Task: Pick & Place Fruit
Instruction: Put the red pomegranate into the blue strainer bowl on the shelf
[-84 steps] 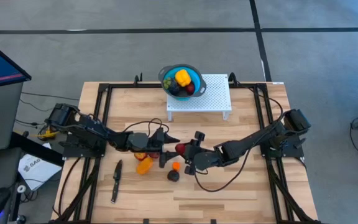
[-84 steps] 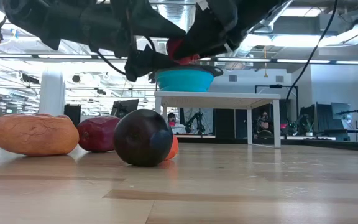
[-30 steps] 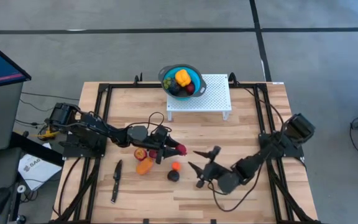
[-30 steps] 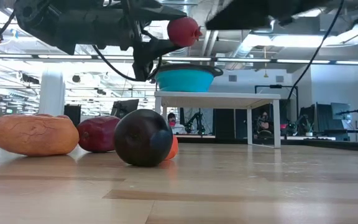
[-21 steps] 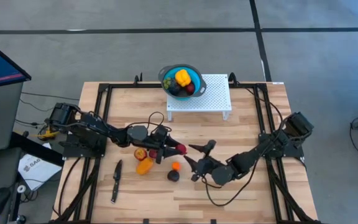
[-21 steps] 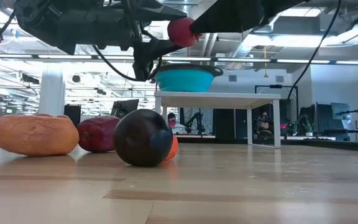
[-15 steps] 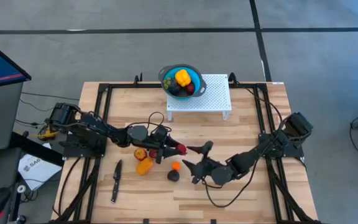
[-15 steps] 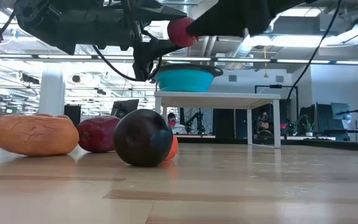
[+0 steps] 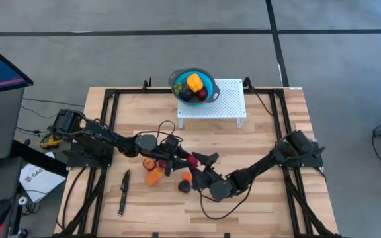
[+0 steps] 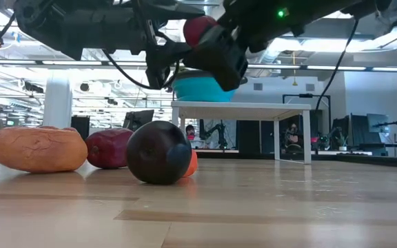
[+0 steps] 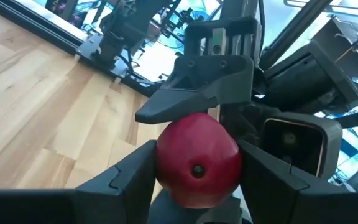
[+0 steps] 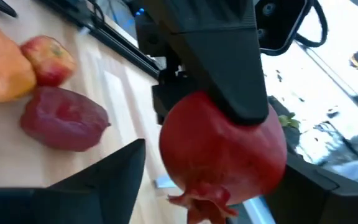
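A red pomegranate-like fruit point(image 9: 192, 160) hangs in the air over the table's middle, in my left gripper point(image 9: 188, 160), which is shut on it. My right gripper point(image 9: 202, 166) is open and has come in from the right. Its fingers stand on either side of the same fruit point(image 12: 222, 146). On the table below lie an orange fruit point(image 9: 153, 176), a red apple point(image 9: 149, 163), a small orange one point(image 9: 186, 176) and a near-black one point(image 9: 184, 187). The blue bowl point(image 9: 192, 86) holds more fruit. My left gripper pinches the red fruit point(image 11: 197, 158) between its two fingers point(image 11: 132, 177), one on each flank point(image 11: 163, 168). The fingers come in level from the table's left. The fruit is lifted clear, well above the fruits on the table point(image 10: 198, 31). My right gripper: I cannot tell whether its fingers point(image 12: 114, 174) touch the fruit.
The bowl sits on a white perforated stand point(image 9: 225, 106) at the far edge. A slim black knife point(image 9: 124, 192) lies near the left front. Black rails point(image 9: 111, 125) frame the tabletop. Bare wood lies between stand and grippers and along the near edge.
My right gripper has drawn back from the red fruit and returned to it, opened wider than before, and now brackets it. My left gripper has held the fruit still in the air. The fruits on the table have not moved.
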Robot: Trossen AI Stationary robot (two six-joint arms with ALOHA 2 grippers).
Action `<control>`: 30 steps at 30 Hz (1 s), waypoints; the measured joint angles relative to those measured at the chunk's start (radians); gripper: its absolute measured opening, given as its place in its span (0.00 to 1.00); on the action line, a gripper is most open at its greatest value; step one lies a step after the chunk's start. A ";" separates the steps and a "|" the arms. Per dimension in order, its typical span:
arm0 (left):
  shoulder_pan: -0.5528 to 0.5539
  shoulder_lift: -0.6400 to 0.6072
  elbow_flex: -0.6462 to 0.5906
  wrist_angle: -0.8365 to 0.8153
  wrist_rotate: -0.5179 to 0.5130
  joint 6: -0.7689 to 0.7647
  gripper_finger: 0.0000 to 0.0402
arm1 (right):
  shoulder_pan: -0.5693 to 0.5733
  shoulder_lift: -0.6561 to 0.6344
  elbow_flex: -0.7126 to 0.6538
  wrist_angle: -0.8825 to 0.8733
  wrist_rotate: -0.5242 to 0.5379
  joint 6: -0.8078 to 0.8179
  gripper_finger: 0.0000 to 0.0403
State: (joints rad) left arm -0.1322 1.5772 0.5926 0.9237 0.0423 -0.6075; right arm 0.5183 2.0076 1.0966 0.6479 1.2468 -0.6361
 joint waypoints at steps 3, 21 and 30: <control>0.000 0.000 0.000 0.000 0.001 0.001 0.51 | 0.013 0.008 0.013 0.001 0.026 -0.014 0.65; 0.003 0.000 0.000 0.004 -0.009 0.061 0.66 | 0.047 0.001 0.013 0.039 0.036 0.050 0.45; 0.053 -0.016 0.002 0.002 0.082 0.194 0.81 | 0.084 -0.015 0.011 -0.011 0.036 0.220 0.46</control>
State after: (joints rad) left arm -0.0796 1.5612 0.5949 0.9253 0.1245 -0.4134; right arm 0.6024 1.9926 1.1080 0.6367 1.2826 -0.4163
